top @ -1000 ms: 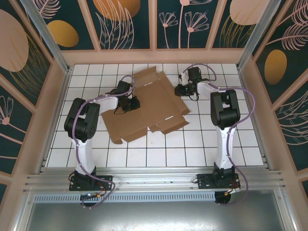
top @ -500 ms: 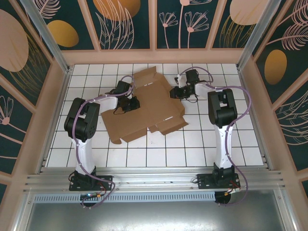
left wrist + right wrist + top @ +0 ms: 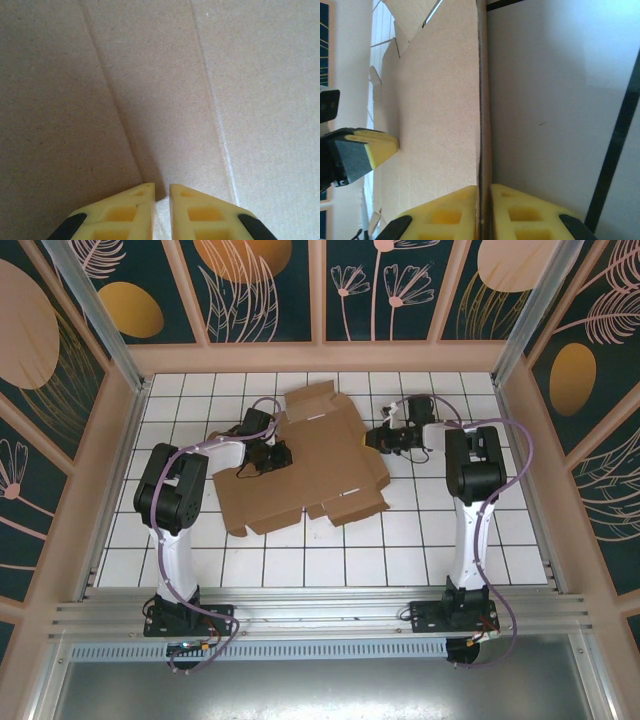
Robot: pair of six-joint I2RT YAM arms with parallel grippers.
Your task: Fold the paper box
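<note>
- A plain brown corrugated cardboard mailer sheet (image 3: 300, 465), die-cut with flaps and slots, is found lying largely flat and unfolded on the white tiled desk (image 3: 330, 560), about mid-desk between the two arms.
- The left jaws are seen almost closed, with only a thin slit left between the yellow fingertips (image 3: 132, 210). Nothing is gripped. The tips are pressed down on the sheet's left part, just beside a crease line (image 3: 120, 115).
- The right jaws are closed on the sheet's right-hand edge. The cardboard (image 3: 440, 100) is pinched edge-on between the yellow pads (image 3: 512, 210), with bare tile seen beyond it.
- Stage, as judged: early. No wall is yet stood up into box form.
- Risk: the pinch appears to be taken close to the edge, so the board could be pulled out of the right jaws if it is lifted sharply.
- Risk: the hold-down is a small contact, so the whole sheet could be dragged or swung across the smooth tiles rather than bent.
- Risk: if the lift is not made along a score, the corrugated board could be buckled off-line or its edge crushed.
</note>
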